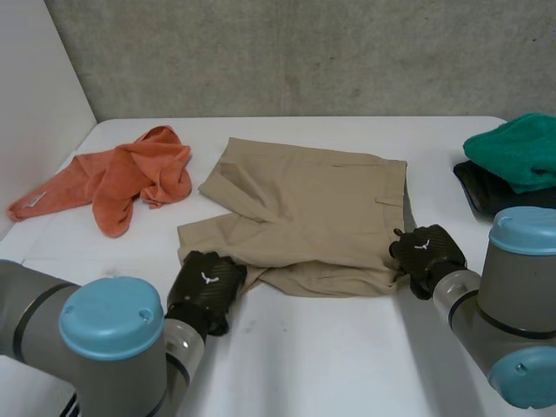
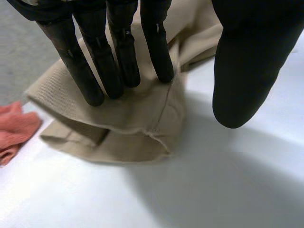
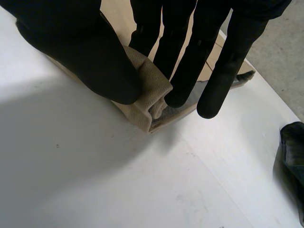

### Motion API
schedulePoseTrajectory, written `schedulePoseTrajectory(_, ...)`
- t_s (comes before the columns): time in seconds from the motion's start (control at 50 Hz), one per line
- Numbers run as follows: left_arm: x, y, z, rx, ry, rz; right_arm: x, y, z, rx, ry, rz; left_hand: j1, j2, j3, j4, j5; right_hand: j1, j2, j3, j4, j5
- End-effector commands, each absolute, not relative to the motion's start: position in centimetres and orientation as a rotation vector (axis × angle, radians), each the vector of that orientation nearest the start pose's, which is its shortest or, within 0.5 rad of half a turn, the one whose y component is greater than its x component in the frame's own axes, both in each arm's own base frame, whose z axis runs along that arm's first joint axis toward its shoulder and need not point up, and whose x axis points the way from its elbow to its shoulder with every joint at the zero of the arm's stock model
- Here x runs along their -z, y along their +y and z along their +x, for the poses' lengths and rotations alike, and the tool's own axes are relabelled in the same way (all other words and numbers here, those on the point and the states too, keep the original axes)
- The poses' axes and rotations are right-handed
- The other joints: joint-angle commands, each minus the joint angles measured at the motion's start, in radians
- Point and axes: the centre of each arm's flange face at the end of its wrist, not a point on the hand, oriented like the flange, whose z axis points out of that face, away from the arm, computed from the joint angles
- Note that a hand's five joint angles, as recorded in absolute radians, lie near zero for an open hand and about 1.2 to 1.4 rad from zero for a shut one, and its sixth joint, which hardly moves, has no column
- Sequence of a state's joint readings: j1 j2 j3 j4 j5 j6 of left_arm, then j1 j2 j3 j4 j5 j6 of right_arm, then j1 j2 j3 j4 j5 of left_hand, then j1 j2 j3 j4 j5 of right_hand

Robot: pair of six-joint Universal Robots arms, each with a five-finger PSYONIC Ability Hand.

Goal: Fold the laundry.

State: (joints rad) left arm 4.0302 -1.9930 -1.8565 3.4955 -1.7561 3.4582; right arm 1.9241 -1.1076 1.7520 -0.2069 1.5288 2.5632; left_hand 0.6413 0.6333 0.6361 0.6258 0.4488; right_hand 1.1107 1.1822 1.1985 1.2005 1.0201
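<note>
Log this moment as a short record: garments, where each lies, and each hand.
being folded: tan shorts, lying mid-table
left hand: straight fingers resting on shorts' near left corner, thumb off the cloth
right hand: pinching a fold at shorts' near right corner
orange cloth: crumpled, left of shorts
green cloth: on a dark garment, right edge of table

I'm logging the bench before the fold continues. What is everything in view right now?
shorts: one, tan, middle of the table
orange cloth: one, orange, crumpled at far left
green cloth: one, green, on the black cloth at the right edge
black cloth: one, black, under the green cloth
table: one, white
wall: grey, behind the table
left hand: black, straight fingers pressing the shorts' near left corner
right hand: black, fingers and thumb pinching the shorts' near right corner
</note>
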Motion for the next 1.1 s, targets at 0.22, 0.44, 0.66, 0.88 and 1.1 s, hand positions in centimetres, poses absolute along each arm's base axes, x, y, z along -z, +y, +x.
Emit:
schedulePoseTrajectory(0.22,-11.2,-20.2,-29.2,1.889,2.248,1.036,-12.4,-25.7,24.1,1.721,2.412,-1.266,0.127,0.135,0.132,0.142,0.145,0.286,0.214,0.198,0.196,0.202)
schedulePoseTrajectory(0.44,-9.9,-22.5,-29.0,1.895,1.996,1.116,-12.5,-25.8,24.1,1.724,2.414,-1.266,0.479,0.487,0.484,0.494,0.497,0.286,0.214,0.198,0.196,0.202)
schedulePoseTrajectory(0.66,-9.8,-23.0,-28.7,1.886,2.000,1.200,-12.9,-26.1,24.1,1.742,2.412,-1.275,0.755,0.763,0.760,0.770,0.773,0.286,0.214,0.198,0.196,0.202)
schedulePoseTrajectory(0.88,-18.2,-18.7,-26.5,1.869,2.125,1.175,-18.6,-23.3,22.7,1.623,2.444,-1.530,0.755,0.763,0.760,0.770,0.773,0.286,0.214,0.198,0.196,0.202)
schedulePoseTrajectory(1.1,-22.4,-8.2,-22.7,1.507,2.356,1.454,-22.4,-18.3,19.2,1.351,2.495,-1.843,0.755,0.763,0.760,0.770,0.773,0.286,0.214,0.198,0.196,0.202)
